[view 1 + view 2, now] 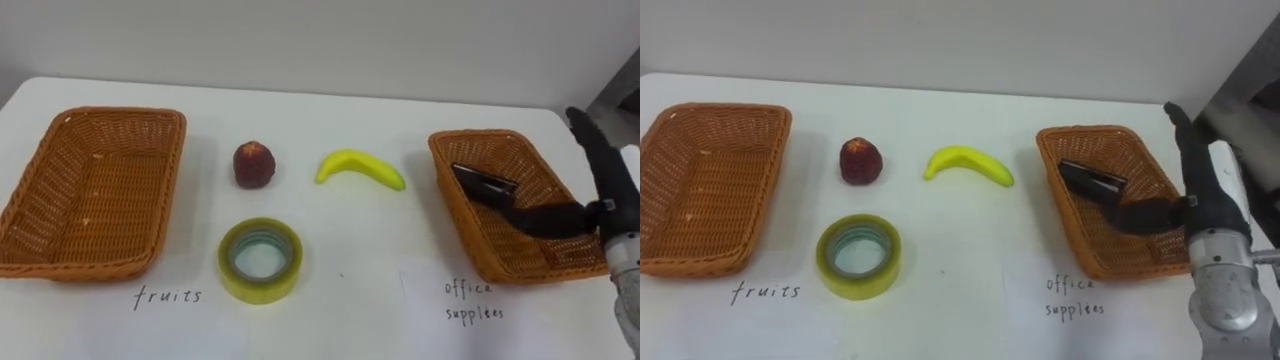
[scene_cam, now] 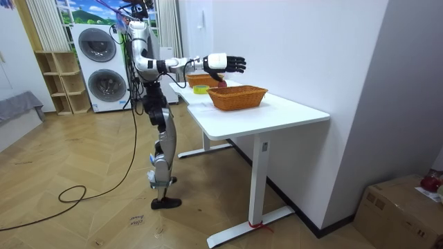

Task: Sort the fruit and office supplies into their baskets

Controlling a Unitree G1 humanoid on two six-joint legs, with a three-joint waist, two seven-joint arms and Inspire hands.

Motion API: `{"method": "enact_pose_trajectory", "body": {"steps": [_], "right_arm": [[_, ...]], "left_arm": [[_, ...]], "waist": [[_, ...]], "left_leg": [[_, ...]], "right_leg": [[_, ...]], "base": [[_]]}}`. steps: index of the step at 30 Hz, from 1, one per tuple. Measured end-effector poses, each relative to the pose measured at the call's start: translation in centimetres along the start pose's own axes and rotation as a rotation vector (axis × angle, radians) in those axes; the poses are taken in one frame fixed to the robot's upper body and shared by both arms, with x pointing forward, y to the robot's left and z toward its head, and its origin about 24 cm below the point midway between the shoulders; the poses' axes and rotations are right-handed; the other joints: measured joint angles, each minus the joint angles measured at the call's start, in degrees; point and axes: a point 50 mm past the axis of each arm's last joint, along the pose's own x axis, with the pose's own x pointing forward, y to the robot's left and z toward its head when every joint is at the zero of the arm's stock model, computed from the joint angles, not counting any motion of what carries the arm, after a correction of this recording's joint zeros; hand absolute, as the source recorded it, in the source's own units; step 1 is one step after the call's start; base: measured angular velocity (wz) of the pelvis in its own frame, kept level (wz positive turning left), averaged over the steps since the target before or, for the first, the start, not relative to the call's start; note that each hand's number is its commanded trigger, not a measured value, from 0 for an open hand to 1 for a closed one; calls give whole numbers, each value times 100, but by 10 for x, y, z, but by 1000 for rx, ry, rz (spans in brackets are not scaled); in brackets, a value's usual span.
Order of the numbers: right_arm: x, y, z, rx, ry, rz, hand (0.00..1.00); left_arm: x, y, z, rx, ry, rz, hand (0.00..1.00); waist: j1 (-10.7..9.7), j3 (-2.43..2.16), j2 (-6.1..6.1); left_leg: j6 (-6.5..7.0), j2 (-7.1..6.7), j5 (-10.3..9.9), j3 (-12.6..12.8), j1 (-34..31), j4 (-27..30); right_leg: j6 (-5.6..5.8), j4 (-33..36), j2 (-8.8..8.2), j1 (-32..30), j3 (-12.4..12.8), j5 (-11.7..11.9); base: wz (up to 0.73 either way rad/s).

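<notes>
The white table [image 1: 340, 320] stands against a plain wall, and the robot stands at its near edge with its right arm stretched out over the top. Two wicker baskets sit well apart. The fruit basket [image 1: 120, 113] on the left is empty. The office basket [image 1: 470, 138] on the right holds one dark office item [image 1: 484, 184], which lies toward its far end.

Between the baskets, on the bare table, we see a red fruit [image 1: 254, 164] and a banana [image 1: 360, 168] side by side. A roll of yellow tape [image 1: 260, 290] lies flat nearer to us.

The right hand [image 1: 1202, 200] hovers over the right side of the office basket. Its fingers are straight and apart, its thumb points in over the basket floor, and it holds nothing. We judge that one item is sorted and three are left.

To go on well, we lift the hand straight up first, so that the thumb clears the basket's wall instead of dragging the basket along. The tape is the likely next pick. We come down from above and pinch one side of the ring, thumb inside the hole, because the roll is too low to be gripped from the side. The round fruit may roll if nudged, so we close on it squarely.
</notes>
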Motion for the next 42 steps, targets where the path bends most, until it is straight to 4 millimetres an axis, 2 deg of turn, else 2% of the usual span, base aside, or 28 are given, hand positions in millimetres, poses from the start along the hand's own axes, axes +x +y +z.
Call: {"method": "enact_pose_trajectory", "body": {"steps": [7, 16, 20, 28, 31, 36, 40, 42], "right_arm": [[13, -8, 28, 73, -120, -116, 0], [12, -9, 47, 133, -198, -115, 0], [12, -7, 48, 189, -197, -100, 0], [9, 23, 56, 233, -213, 38, 0], [8, 28, 57, 234, -215, 61, 0], [4, 44, 61, 218, -227, 119, 0], [3, 48, 62, 222, -227, 150, 0], [3, 52, 64, 224, -235, 167, 0]], "left_arm": [[-2, -8, -5, 43, 17, -12, 0], [-1, -8, 1, 47, 2, -7, 0], [0, -7, 7, 42, -14, -5, 0], [0, -12, 18, 72, -52, -27, 0], [1, -13, 18, 74, -48, -38, 0], [1, -16, 17, 82, -35, -50, 0], [1, -15, 19, 83, -28, -49, 0], [1, -15, 18, 85, -23, -47, 0]], "waist": [[28, -1, 1], [37, -1, 44], [174, -4, 56], [356, -2, 64], [461, 0, 66], [505, 14, 89], [626, 16, 97], [619, 17, 99]], "left_leg": [[0, -1, 0, -4, 5, -2], [-1, -4, 0, -57, -30, -4], [-1, -1, 0, -62, -25, -3], [-1, -5, 0, -133, -36, 4], [-1, -8, 1, -175, -67, 12], [-3, -5, 1, -217, -134, 16], [-2, -8, 2, -222, -198, 10], [-2, -12, 2, -280, -214, 8]], "right_leg": [[0, -4, 0, 10, -8, 0], [0, -14, 2, -4, -53, 0], [-1, -4, 2, -5, -72, 1], [-1, 0, 2, 19, -113, 1], [-1, -3, -3, 13, -165, 1], [-1, -6, -8, -32, -242, 1], [-1, -4, -10, -100, -246, 1], [-1, -3, -12, -99, -280, 1]], "base": [[0], [1], [0], [3], [7], [5], [0], [10]]}}
